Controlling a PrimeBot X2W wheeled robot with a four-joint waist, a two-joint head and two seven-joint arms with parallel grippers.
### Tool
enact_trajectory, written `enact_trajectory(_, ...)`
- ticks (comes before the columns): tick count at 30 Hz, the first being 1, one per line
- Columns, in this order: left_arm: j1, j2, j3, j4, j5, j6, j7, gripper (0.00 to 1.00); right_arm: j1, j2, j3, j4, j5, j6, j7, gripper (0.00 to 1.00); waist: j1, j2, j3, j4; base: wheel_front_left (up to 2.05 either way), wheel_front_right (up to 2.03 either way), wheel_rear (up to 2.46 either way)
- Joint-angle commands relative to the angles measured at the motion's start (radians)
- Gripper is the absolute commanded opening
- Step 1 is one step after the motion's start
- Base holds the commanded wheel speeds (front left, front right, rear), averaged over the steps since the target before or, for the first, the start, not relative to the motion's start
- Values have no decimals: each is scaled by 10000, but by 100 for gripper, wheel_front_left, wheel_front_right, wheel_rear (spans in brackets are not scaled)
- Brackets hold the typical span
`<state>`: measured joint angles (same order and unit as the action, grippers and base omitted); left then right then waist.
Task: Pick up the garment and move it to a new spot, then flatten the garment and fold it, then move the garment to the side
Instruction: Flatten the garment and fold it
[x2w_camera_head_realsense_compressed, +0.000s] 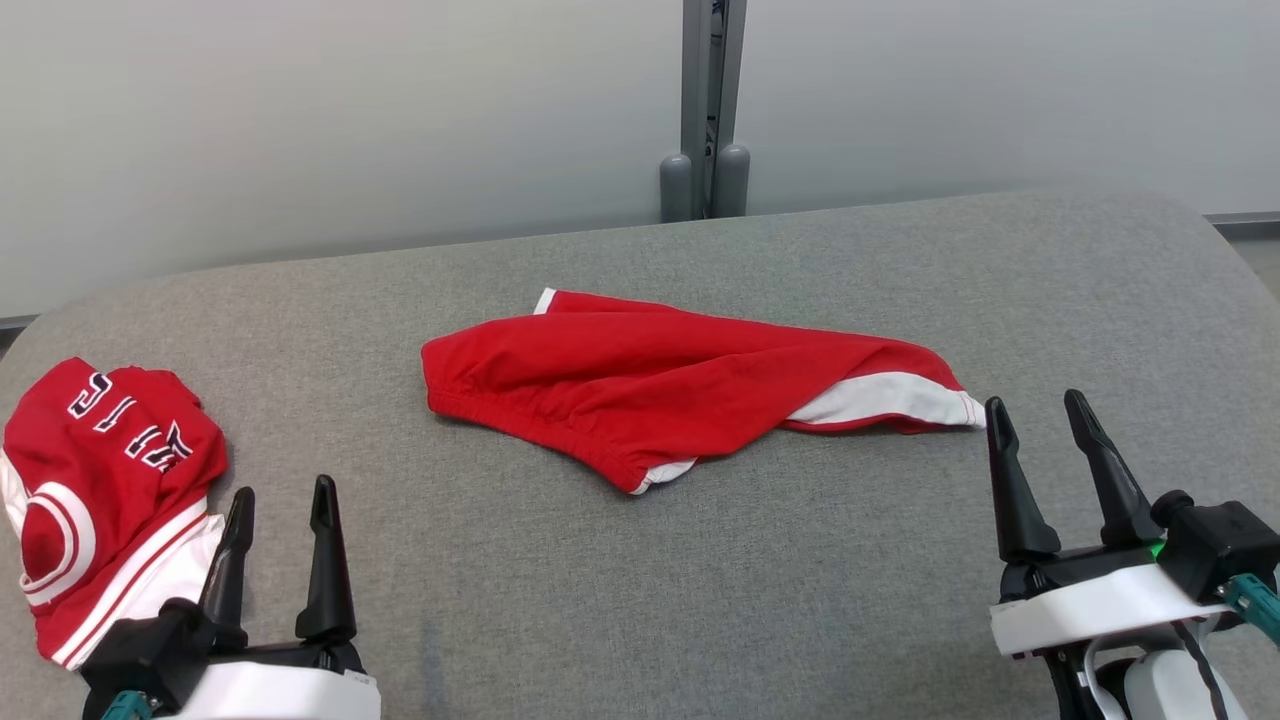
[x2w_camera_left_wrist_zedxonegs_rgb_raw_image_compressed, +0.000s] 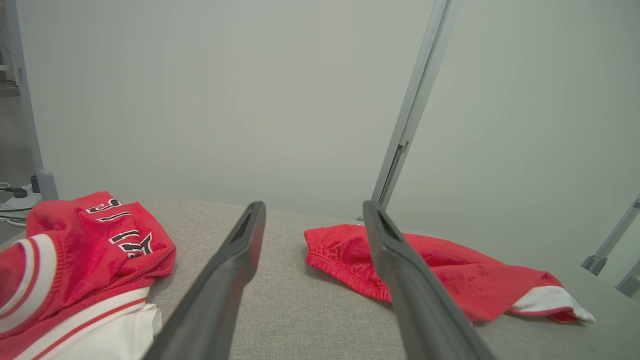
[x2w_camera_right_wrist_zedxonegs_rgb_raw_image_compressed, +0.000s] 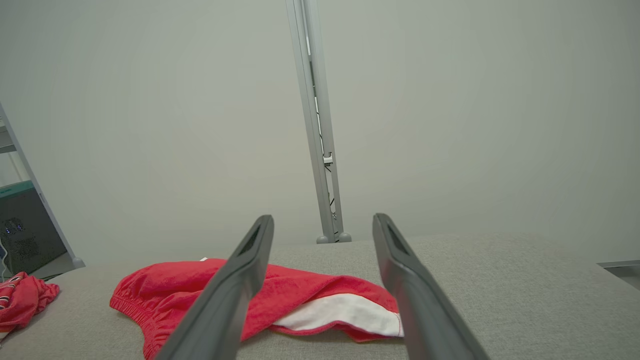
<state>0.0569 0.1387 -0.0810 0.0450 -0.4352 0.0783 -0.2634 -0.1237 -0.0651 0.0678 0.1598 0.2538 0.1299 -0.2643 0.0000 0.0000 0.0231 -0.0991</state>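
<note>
Left pincer hovers above the near edge of the worktop, fingers pointing away, spread wide, empty. Right pincer has the same pose a bit further forward, fingers apart, holding nothing. Red shorts lie bunched ahead of and between both pincers. Their white-trimmed end is well below and beyond the right pincer's left finger; no contact. Crumpled red jersey lies just left of the left pincer.
</note>
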Motion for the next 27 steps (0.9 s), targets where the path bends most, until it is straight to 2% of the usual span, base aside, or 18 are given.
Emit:
enact_trajectory(1, 55, -44, 90, 51, 89, -105, -18, 100, 50, -57, 2, 10, -30, 15, -2, 100, 0, 0, -7, -5, 0, 0, 0)
enact_trajectory(12, -97, -363, 378, 354, 407, -498, -19, 100, -95, -146, 174, 119, -38, 15, -2, 100, 0, 0, -44, 23, 0, 0, 0)
enact_trajectory(27, -164, -533, 640, 539, 600, -685, -19, 100, -142, -123, 211, 170, 28, 15, -2, 100, 0, 0, -29, -8, 0, 0, 0)
